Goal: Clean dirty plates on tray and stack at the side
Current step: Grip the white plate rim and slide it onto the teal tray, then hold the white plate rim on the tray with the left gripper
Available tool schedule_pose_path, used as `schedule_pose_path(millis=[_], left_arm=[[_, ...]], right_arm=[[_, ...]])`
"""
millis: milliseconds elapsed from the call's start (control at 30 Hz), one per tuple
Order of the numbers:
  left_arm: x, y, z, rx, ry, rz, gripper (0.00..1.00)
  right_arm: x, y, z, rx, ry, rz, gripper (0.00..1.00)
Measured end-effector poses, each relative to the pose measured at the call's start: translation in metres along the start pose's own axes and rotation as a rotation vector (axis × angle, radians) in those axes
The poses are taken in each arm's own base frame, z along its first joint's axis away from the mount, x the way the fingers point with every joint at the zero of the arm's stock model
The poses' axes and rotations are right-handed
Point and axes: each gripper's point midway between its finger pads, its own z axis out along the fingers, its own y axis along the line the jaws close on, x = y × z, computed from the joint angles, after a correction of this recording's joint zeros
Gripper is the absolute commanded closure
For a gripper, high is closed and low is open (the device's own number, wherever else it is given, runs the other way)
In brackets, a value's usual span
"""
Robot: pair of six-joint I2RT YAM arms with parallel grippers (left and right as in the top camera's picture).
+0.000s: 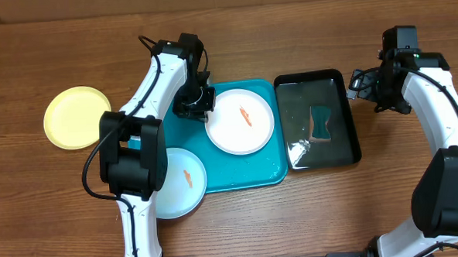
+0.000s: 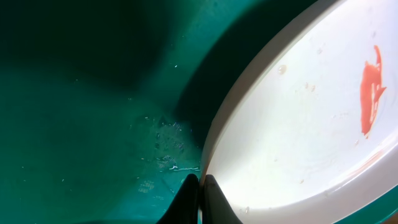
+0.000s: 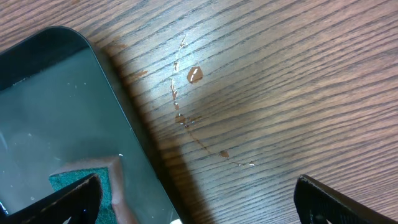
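Your left gripper (image 2: 200, 185) pinches the white plate (image 1: 240, 122) by its rim, right gripper (image 3: 196, 190) gapes empty; yellow plate (image 1: 77, 117) aside, two smeared ones left

Overhead down, wrists close (tray (image 1: 246, 170) shared)

The claw (image 3: 199, 186), fingers spread wide, hangs over the wet counter (image 3: 298, 74) beside a black tray (image 3: 56, 93) holding a sponge (image 3: 78, 177).

White arms (image 1: 153, 81) with black joints (image 1: 129, 152), black cables (image 1: 89, 172), black pincers (image 1: 194, 108).
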Motion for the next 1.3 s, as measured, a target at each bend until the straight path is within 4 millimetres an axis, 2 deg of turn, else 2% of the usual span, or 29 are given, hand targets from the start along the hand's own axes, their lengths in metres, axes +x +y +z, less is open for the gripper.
schedule_pose_path(millis=[133,267,667,1100,1300], left_arm=[[0.001,0.000,0.000,-0.001,0.003,-0.004,0.81],[0.001,0.000,0.000,-0.001,0.004,-0.004,0.77],[0.000,-0.010,0.004,-0.041,-0.013,0.011,0.84],[0.006,-0.003,0.004,-0.139,-0.004,-0.040,0.86],[0.008,-0.004,-0.011,-0.138,-0.034,-0.066,0.88]], right_arm=[[0.000,0.000,0.000,0.000,0.000,0.000,0.00],[0.000,0.000,0.000,0.000,0.000,0.000,0.00],[0.000,0.000,0.000,0.000,0.000,0.000,0.00],[0.000,0.000,0.000,0.000,0.000,0.000,0.00],[0.000,0.000,0.000,0.000,0.000,0.000,0.00]])
